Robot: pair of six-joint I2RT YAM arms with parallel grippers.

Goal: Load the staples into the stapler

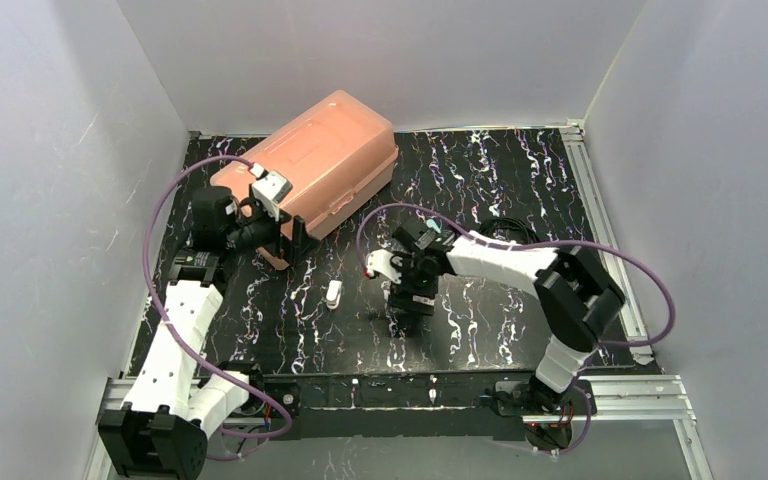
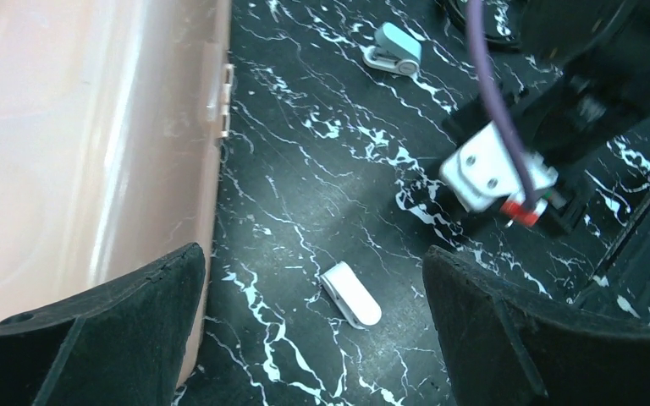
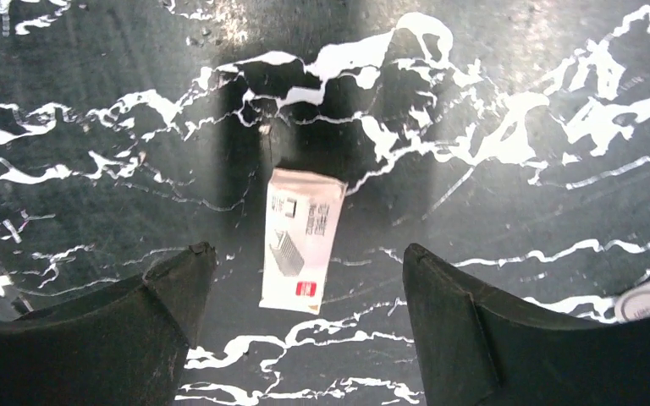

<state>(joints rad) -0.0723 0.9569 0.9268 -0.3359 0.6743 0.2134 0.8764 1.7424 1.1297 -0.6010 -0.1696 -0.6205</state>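
Hovering over a small printed white box [image 3: 302,239] — right hand [image 1: 404,325] spread wide, holding nothing.
Stapler [image 1: 333,293] lies on the surface [image 1: 480,320] at its 9 o'clock, untouched — left hand [image 2: 311,252] wide open, empty.

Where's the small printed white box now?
Right wrist view: the printed box lies flat on the marbled table between the fingers of the open right end effector.

The whole marbled table [image 1: 480,180] is viewed from high behind the arm bases [image 1: 155,440]. The left wrist view is aimed obliquely across it, past the salmon case [image 2: 68,127] toward the right arm [image 2: 592,101]; both are shared with the top view. The staple box [image 3: 302,239] is framed closely, straight down, by the right wrist view.
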